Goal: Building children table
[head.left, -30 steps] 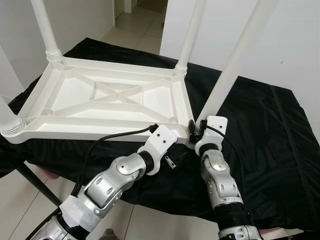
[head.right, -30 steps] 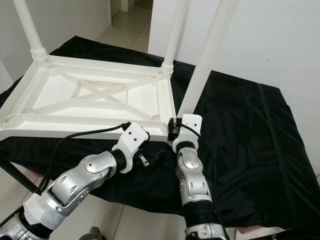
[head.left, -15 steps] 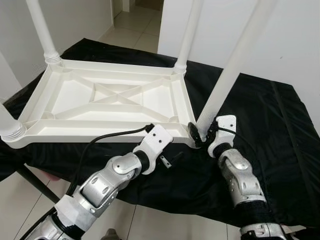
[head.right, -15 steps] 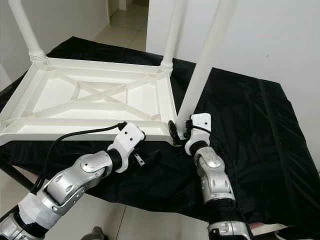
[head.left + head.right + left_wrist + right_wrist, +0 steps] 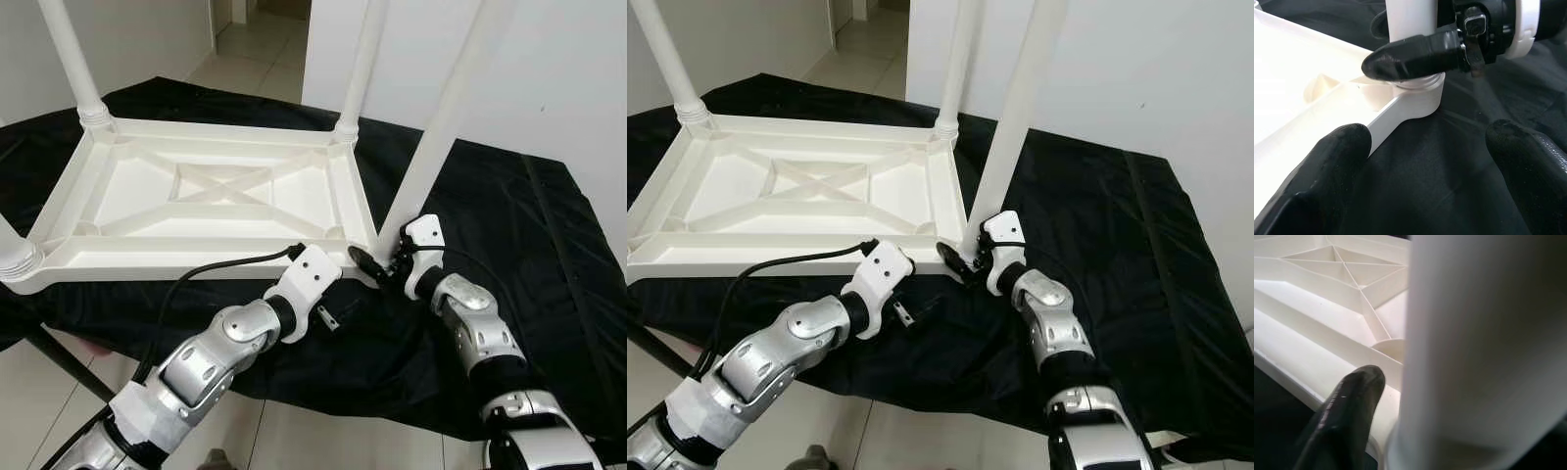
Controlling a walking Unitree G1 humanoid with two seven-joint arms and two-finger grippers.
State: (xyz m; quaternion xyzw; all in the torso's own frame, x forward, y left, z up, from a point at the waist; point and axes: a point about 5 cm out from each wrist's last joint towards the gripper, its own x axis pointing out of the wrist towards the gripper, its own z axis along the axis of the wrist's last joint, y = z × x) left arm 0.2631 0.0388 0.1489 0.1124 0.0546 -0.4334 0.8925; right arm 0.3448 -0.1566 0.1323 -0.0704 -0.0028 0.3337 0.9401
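The right end effector (image 5: 377, 269) has its fingers open around the bottom of the white leg (image 5: 431, 147), which stands straight up in the near corner of the upside-down tabletop (image 5: 211, 191). The left end effector (image 5: 1425, 166) waits just beside, fingers apart.

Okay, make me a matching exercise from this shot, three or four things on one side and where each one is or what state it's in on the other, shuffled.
Things:
1. right gripper
2. left gripper
3. white tabletop
4. black cloth

States:
A. upside down, legs pointing up
B. spread over the surface beneath everything
C. fingers around the base of the near-corner leg
D. open, fingers apart above the cloth, near the tabletop's corner

Pairs: 1-C, 2-D, 3-A, 4-B
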